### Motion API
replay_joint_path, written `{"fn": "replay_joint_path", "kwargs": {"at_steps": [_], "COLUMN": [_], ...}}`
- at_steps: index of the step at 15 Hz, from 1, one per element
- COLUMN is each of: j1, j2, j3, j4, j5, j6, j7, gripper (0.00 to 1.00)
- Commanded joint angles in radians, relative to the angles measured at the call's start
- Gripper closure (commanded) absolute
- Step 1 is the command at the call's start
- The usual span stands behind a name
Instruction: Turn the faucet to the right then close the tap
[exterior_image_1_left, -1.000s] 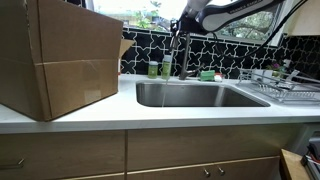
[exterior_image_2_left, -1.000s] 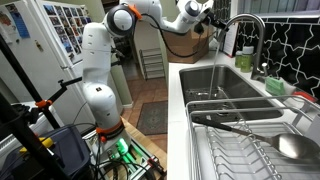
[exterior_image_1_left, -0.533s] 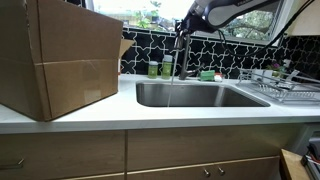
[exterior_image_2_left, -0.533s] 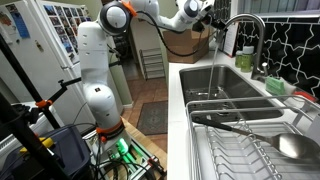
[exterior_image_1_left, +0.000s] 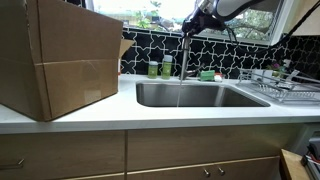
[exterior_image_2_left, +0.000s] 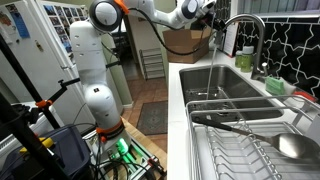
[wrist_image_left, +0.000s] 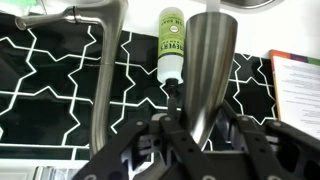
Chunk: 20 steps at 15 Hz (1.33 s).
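Observation:
The faucet (exterior_image_1_left: 185, 52) is a tall silvery gooseneck behind the sink (exterior_image_1_left: 200, 96). It also shows in an exterior view (exterior_image_2_left: 247, 22). A thin stream of water (exterior_image_1_left: 180, 92) runs from it into the basin. My gripper (exterior_image_1_left: 197, 20) is up at the spout's arch, also in an exterior view (exterior_image_2_left: 210, 12). In the wrist view the thick silvery spout tube (wrist_image_left: 210, 60) stands between my two fingers (wrist_image_left: 203, 125), which close on it from both sides. The slimmer bent part of the faucet (wrist_image_left: 105, 70) is at the left.
Two small green bottles (exterior_image_1_left: 160, 69) stand behind the sink; one shows in the wrist view (wrist_image_left: 173, 45). A big cardboard box (exterior_image_1_left: 60, 60) sits on the counter. A dish rack (exterior_image_2_left: 250, 140) with utensils lies beside the sink (exterior_image_2_left: 215, 80). Black tiled wall behind.
My gripper and the spout have swung sideways, to the right in the view facing the sink. The water stream has moved with them, further over the basin.

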Motion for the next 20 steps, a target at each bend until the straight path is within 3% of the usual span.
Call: {"fn": "replay_joint_path", "kwargs": {"at_steps": [1,9,20], "j1": [0.021,0.015,0.007], "j2": [-0.071,-0.126,-0.170], "j3": [-0.007,-0.024,-0.044], "j4": [-0.105,-0.160,-0.208], "j5": [0.090,0.179,0.164], "j6": [-0.018,-0.057,-0.082], "j7": [-0.165,-0.344,-0.400], "gripper": [0.83,0.83,0.83]}}
